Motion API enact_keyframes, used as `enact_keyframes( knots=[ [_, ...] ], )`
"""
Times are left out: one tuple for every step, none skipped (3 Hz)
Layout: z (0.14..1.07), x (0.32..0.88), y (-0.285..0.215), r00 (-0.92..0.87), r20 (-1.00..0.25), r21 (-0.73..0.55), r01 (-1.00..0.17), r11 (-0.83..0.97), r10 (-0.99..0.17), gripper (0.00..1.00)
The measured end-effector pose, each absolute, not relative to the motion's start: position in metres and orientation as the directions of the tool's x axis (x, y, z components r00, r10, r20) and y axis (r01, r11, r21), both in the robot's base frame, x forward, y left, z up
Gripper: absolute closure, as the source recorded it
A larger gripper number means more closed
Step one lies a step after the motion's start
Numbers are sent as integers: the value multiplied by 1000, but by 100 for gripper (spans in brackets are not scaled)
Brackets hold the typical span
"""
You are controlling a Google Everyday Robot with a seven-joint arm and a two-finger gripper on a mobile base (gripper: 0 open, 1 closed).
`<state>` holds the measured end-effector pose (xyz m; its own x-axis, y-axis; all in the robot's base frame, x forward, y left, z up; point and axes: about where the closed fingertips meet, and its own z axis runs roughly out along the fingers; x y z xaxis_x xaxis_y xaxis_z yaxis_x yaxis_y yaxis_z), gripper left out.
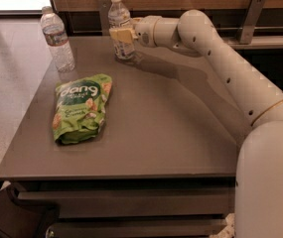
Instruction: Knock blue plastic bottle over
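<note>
The blue plastic bottle (117,15) is clear with a white cap and stands upright at the back middle of the grey table (171,128). My gripper (121,35) reaches in from the right on the white arm (215,48). It sits against the bottle's middle, covering the label. The bottle's lower part shows below the gripper.
A ribbed clear bottle (56,39) with a narrow label band stands at the table's back left corner. A green snack bag (80,108) lies flat on the left half. A wooden wall with metal brackets (250,14) runs behind the table. The floor drops off to the left.
</note>
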<state>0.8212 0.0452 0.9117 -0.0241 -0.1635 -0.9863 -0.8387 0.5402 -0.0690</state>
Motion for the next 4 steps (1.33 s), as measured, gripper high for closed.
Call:
enact_keyframes(
  knots=[
    [930,797,21,-62,-955,-120,-814,569,-290,100],
    [943,782,5,-104,-903,-173,-800,575,-416,100],
    [950,780,-2,-142,-837,-214,-804,555,-528,100],
    [948,782,-3,-170,-765,-221,-836,501,-621,100]
  ],
)
